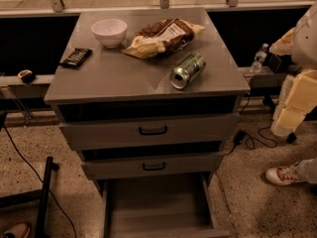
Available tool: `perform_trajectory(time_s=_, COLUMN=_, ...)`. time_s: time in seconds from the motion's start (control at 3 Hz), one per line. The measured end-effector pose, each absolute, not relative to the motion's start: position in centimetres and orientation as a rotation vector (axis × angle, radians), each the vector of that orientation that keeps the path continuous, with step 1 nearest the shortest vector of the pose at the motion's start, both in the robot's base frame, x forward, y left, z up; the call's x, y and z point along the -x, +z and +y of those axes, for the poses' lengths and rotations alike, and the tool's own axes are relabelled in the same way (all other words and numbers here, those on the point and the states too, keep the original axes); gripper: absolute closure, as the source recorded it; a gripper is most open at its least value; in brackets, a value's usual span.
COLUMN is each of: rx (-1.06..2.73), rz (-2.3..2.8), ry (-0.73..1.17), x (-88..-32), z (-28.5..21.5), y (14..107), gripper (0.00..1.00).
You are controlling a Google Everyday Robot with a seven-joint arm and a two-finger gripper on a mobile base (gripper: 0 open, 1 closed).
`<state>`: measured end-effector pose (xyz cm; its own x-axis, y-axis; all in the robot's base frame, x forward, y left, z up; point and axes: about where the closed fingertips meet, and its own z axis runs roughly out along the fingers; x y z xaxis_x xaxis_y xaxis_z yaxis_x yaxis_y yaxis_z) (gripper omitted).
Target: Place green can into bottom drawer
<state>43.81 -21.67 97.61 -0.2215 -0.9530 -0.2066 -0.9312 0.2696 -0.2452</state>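
The green can (187, 70) lies on its side on the grey cabinet top (114, 76), right of centre, with its silver top facing the front. The bottom drawer (157, 207) is pulled open below the two upper drawers, and its grey floor is bare. My gripper (295, 103) is at the right edge of the camera view, beside the cabinet and higher than its top. It is well to the right of the can and holds nothing that I can see.
On the cabinet top are a white bowl (109, 31), a chip bag (163, 36) and a black snack pack (76, 57). A water bottle (258, 58) stands on the ledge at the right. A person's shoe (285, 175) and cables lie on the floor at the right, and a black stand (44, 197) is at the left.
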Motion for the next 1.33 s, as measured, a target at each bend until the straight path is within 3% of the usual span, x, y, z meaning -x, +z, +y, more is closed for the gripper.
perform_trajectory(time_s=1.33, rx=2.119, rz=1.82, ry=-0.297, x=-45.6, z=-20.7, y=97.2, gripper=0.0)
